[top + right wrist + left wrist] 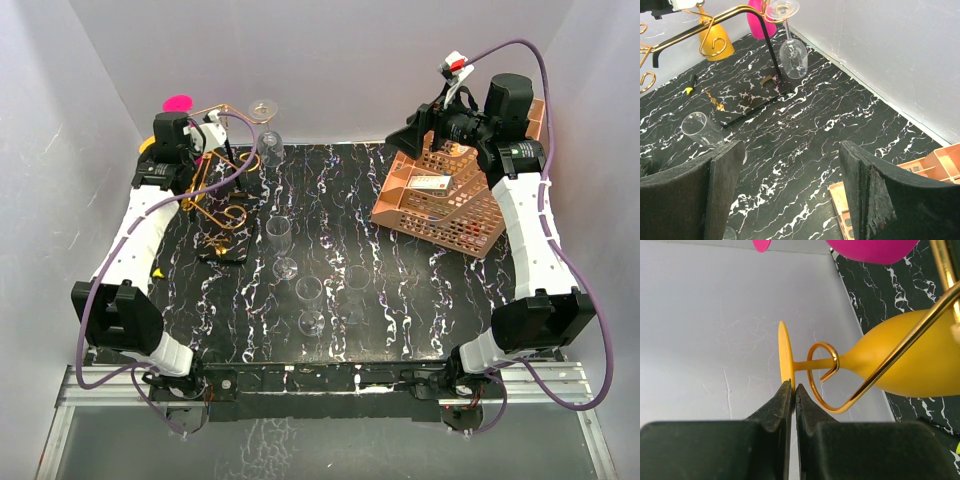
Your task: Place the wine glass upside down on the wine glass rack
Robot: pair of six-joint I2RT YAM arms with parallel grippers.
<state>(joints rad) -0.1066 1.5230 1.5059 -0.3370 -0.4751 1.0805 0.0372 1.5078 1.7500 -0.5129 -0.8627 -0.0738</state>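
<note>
The gold wire rack (222, 205) stands at the back left on a dark base. Its post (771, 50) and scroll arms show in the right wrist view. A yellow wine glass (910, 360) hangs upside down with its stem in a gold curl (822, 375). My left gripper (793, 386) is shut on the rim of that glass's foot (784, 355), at the rack's back left (158, 148). A clear glass (265, 130) also hangs upside down on the rack (792, 55). My right gripper (790, 150) is open and empty, high above the table at the back right (415, 135).
A pink glass (177, 103) is by the back wall beside the yellow one. Three clear glasses (280, 240) (310, 300) stand mid-table. An orange perforated tray (450, 195) lies under my right arm. Grey walls close in the back and sides.
</note>
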